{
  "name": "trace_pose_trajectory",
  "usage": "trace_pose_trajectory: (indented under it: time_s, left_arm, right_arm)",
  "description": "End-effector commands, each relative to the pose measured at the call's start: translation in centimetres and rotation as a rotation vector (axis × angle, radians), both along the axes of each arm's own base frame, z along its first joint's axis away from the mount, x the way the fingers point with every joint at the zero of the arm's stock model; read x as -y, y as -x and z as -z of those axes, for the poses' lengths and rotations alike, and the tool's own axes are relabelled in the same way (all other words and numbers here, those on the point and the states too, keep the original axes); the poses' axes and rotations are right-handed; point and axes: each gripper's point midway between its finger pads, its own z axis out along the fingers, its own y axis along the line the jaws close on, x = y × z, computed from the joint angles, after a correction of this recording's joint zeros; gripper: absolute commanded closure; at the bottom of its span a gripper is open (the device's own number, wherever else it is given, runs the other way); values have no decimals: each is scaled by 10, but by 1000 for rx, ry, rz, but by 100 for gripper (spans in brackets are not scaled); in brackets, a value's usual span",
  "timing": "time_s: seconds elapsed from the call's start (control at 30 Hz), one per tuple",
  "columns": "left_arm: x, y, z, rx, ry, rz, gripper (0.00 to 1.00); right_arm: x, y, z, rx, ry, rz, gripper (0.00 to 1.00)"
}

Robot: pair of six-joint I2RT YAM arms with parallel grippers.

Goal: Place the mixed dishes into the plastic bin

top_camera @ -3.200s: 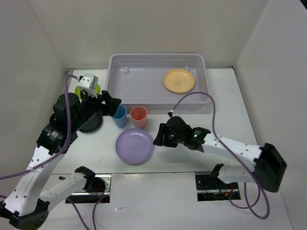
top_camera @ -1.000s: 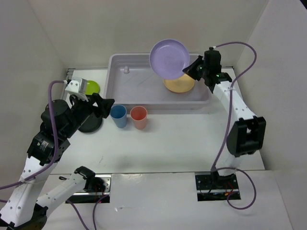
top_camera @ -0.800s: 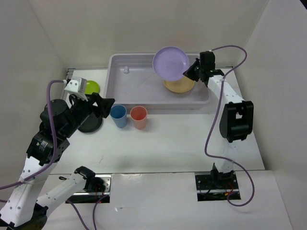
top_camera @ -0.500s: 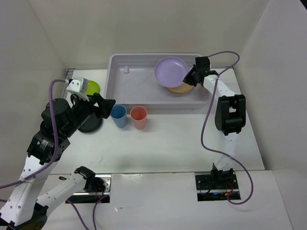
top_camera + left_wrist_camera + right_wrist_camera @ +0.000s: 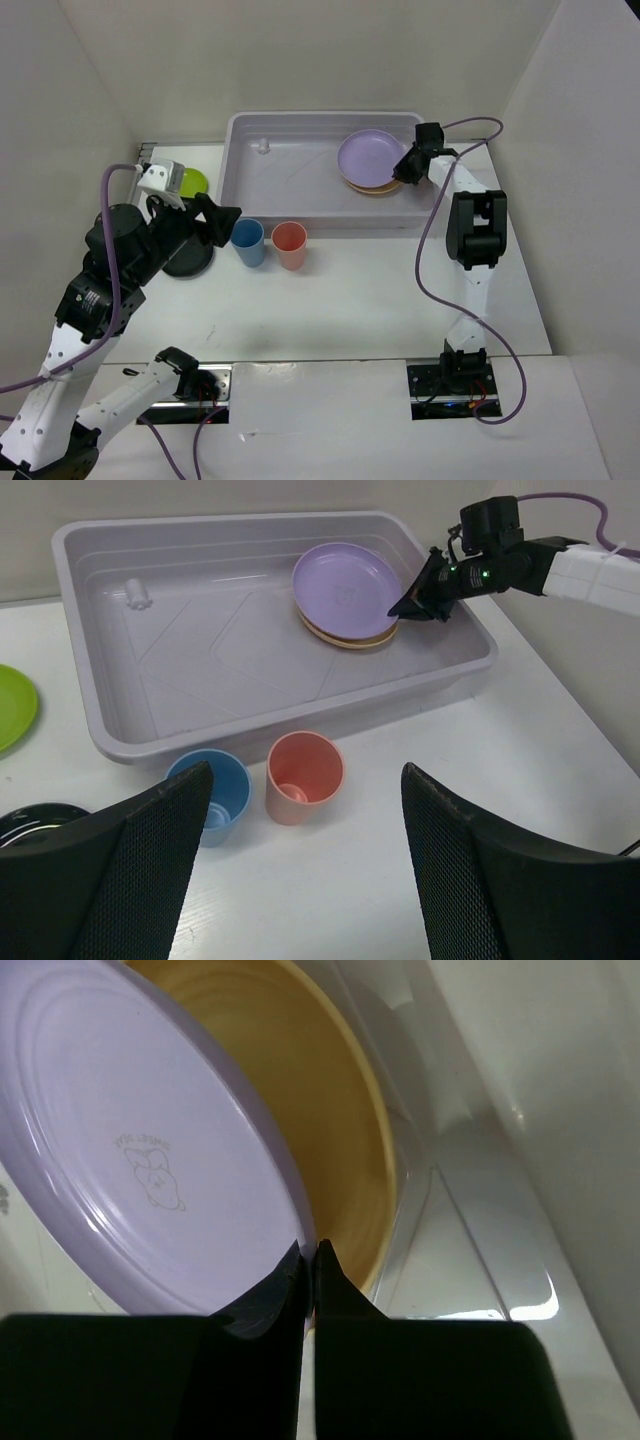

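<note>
Arm and wrist camera on the left cover part of the black round dish (image 5: pixel 190 260) and part of the lime-green plate (image 5: pixel 193 183). Only a sliver of the orange-yellow plate (image 5: pixel 350 640) peeks out beneath the lavender plate (image 5: pixel 345 580), a smooth disc with a faint stamped emblem, lying on it at the right end of the plastic bin (image 5: pixel 285 165). The right gripper (image 5: pixel 311 1250) pinches its rim, jaws nearly together. The left gripper (image 5: pixel 305 772) gapes wide, holding nothing, above the blue cup (image 5: pixel 208 795) and coral-pink cup (image 5: pixel 290 243) just outside the bin.
</note>
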Motion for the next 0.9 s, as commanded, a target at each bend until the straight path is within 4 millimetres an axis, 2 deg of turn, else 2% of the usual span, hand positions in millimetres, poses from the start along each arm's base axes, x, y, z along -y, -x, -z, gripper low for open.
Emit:
trace_pose_trajectory:
  time_s: [0.0,0.17,0.23,0.27,0.3,0.4,0.43,0.5,0.53,0.57,0.6,0.63,0.67,0.7,0.73,0.77,0.8,0.83,0.87]
  left_arm:
    - [-2,-1,-33,81,62,-16,17]
    - [-5,-14,-26,68,62,-67,17]
    - [-10,-21,-30,77,85,-112,17]
    - [-11,-26,-32,82,97,-133,16]
    - [-15,-26,-37,90,110,-156,16]
    - [-30,-46,-31,72,110,-283,16]
    - [-36,-57,-28,56,106,-345,16]
    - [-44,-71,-21,7,83,-393,16]
    - [-30,-88,-8,-61,67,-342,16]
    - [-26,-91,-24,-63,87,-305,16]
    - [-31,-106,-20,-92,102,-306,16]
    - [-31,-107,-25,-87,134,-280,16]
    - [-24,-113,-37,-61,200,-220,16]
    - [-42,-122,-32,-59,227,-255,16]
    - [-48,-128,-42,-18,275,-250,16]
    - [-47,-133,-36,-33,290,-197,17]
    - [-54,-146,-18,-78,306,-198,17]
    - [-79,-156,5,-118,328,-242,17]
    - [-86,-159,20,-162,366,-244,17]
  right_arm:
    - [-4,-11,-14,42,-8,-2,97]
    - [-4,-11,-11,42,-8,-2,73]
    - [-4,-13,-25,74,-10,-3,57]
    - [-4,-11,-21,65,-10,-2,49]
    - [-4,-13,-30,88,-11,-3,32]
    - [-4,-13,-57,136,-6,-10,20]
    - [-4,-11,-81,179,-9,-10,18]
    - [-4,-5,-99,209,14,-7,15]
    - [-2,-4,-113,235,19,2,15]
    - [-7,2,-141,292,24,-16,15]
    - [-7,6,-151,315,30,-22,13]
    - [-8,12,-161,332,23,-28,13]
    - [-16,23,-196,403,10,-47,13]
    - [-23,31,-204,432,8,-74,13]
    - [-26,39,-217,461,-6,-92,13]
    - [-32,55,-249,531,-7,-119,13]
    - [-39,67,-253,541,-11,-134,13]
    - [-40,75,-264,570,-12,-152,13]
    - [-48,88,-273,588,-19,-171,12]
